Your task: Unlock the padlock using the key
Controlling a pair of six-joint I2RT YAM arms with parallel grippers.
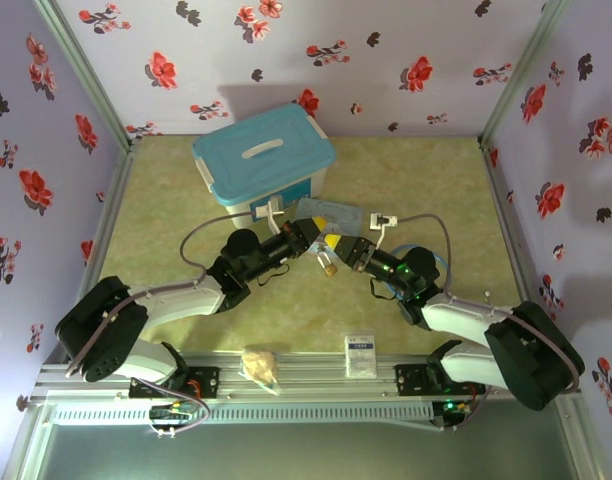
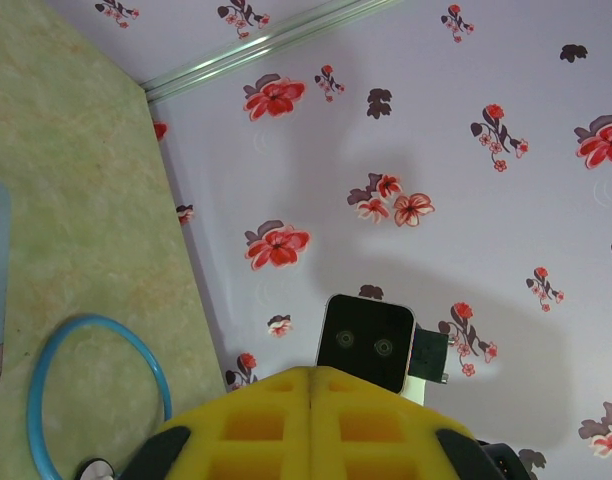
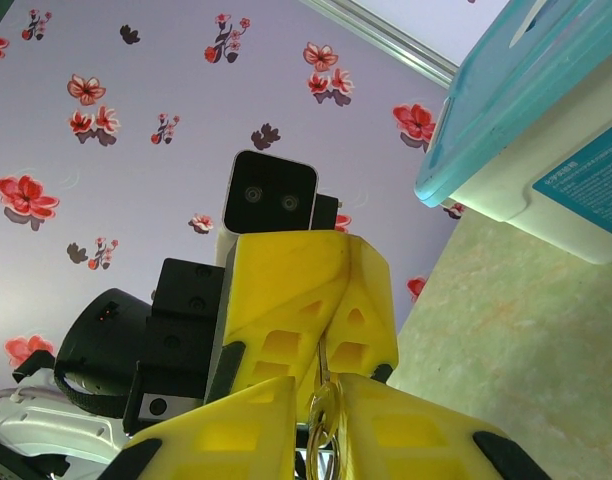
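While the two arms meet nose to nose over the middle of the table (image 1: 436, 180), the top view has the left gripper (image 1: 321, 243) and the right gripper (image 1: 346, 250) almost tip to tip. The little brass padlock (image 1: 329, 266) hangs just under that meeting point, off the surface. A blue-lidded box (image 1: 264, 155) sits just behind them.

Over to the left wrist: the left gripper (image 2: 311, 385) has its yellow fingers (image 2: 256, 420) clenched flat together, no gap down the seam. What they pinch I can't tell from here. A loop of blue tube (image 2: 98, 320) lies on the table off to one side.

Now the right wrist, and this is the close one! The right gripper (image 3: 321, 395) is still part open around the padlock (image 3: 321, 415), brass-gold in the narrow slot between the fingers. A thin grey metal sliver (image 3: 326, 358) runs from it into the closed tips of the left gripper (image 3: 326, 335). Whether that's the key, I can't tell.
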